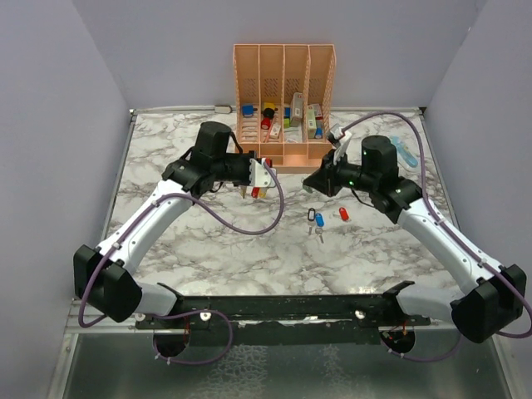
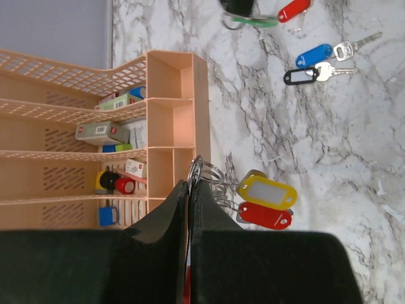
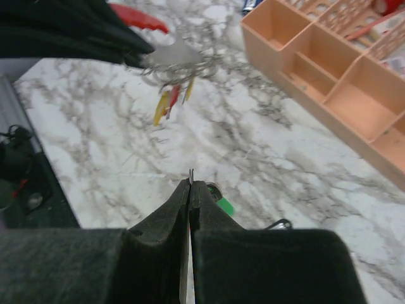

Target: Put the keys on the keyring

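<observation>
Left arm (image 1: 158,212): white-and-black jointed limb, stretched forward, wrist turned inward.
Left end effector (image 2: 190,185): black two-finger tip, fingers pressed together.
Right arm (image 1: 432,229): matching limb, angled inward.
Right end effector (image 3: 190,185): fingers clamped tight.

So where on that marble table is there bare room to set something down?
Bare marble lies at the front, between the left arm, the right arm and the rail, and back left, between the organizer and the table edge. It is crowded before the organizer: the left end effector with the keyring, the right end effector, and the loose keys.
</observation>
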